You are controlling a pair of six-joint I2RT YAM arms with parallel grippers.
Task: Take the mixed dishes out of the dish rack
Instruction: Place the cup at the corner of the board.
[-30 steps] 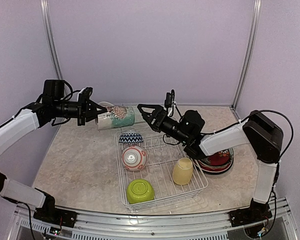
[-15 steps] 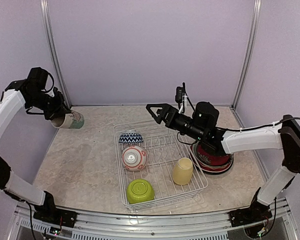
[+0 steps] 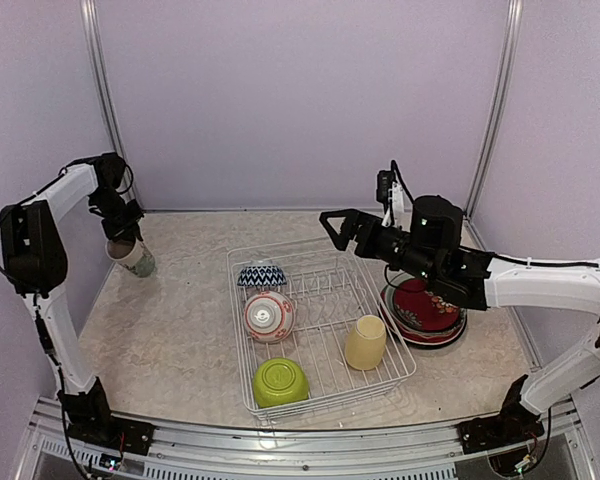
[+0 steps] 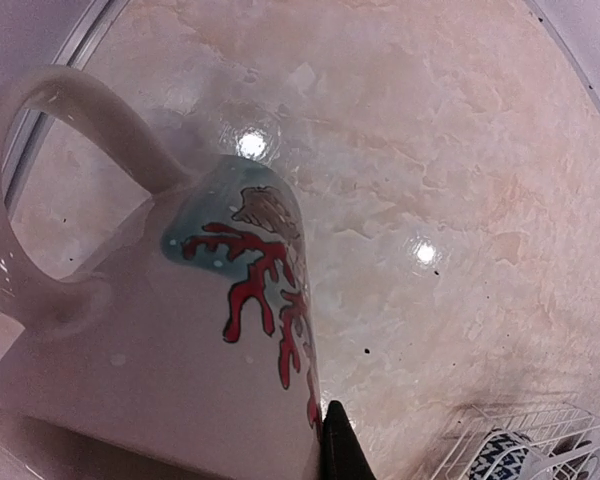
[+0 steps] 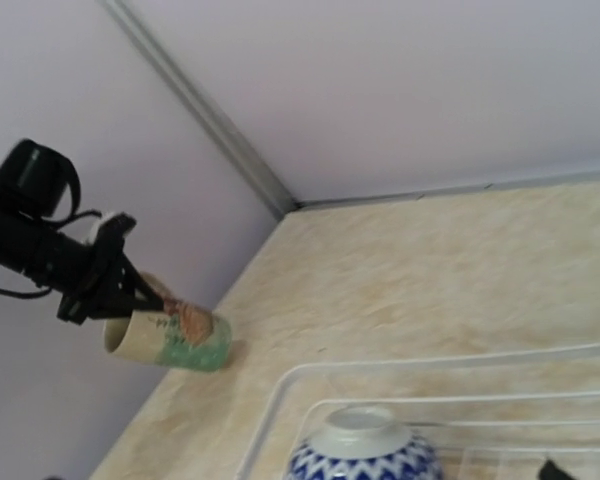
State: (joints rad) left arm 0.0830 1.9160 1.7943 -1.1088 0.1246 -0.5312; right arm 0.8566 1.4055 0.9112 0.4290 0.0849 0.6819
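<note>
The left gripper is squeezed tight on the nearly upright cream-teal mug by the left wall, well apart from the dish rack, while the right gripper hangs wide open above the rack's back edge.

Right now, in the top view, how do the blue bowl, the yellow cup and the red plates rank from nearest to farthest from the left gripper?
1. Blue bowl, in the far left corner of the rack, nearest the left gripper holding the mug.
2. Yellow cup, at the rack's right side.
3. Red plates, on the table right of the rack, farthest.
</note>
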